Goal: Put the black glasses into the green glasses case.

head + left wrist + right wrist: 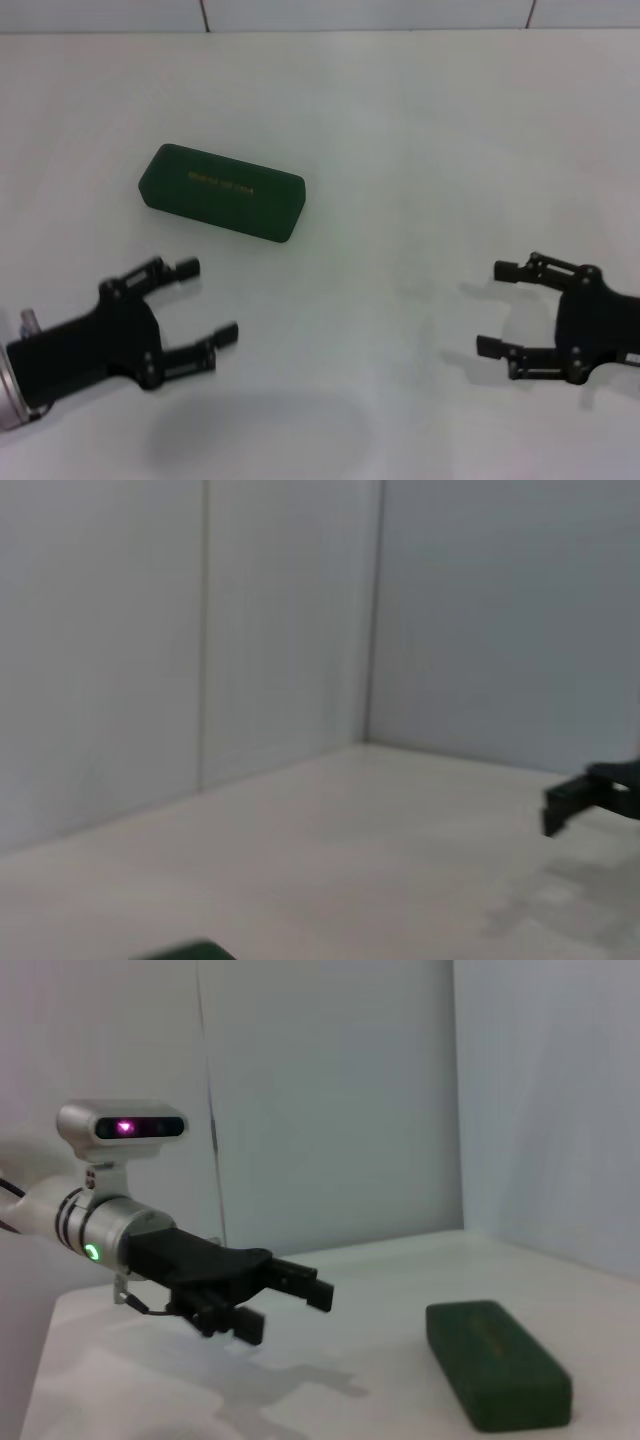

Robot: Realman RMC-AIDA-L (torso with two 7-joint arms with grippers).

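The green glasses case (220, 192) lies closed on the white table, left of centre, lid up with gold lettering; it also shows in the right wrist view (498, 1362) and as a dark sliver in the left wrist view (190, 950). The black glasses are out of view in every frame. My left gripper (210, 300) hovers open and empty near the front left, a short way in front of the case. My right gripper (491, 307) is open and empty at the front right, far from the case. The right wrist view shows the left gripper (288, 1312) beside the case.
The white table (400, 150) runs back to a pale wall with vertical seams (370, 12). One finger of the right gripper (572, 800) shows in the left wrist view. Nothing else stands on the table.
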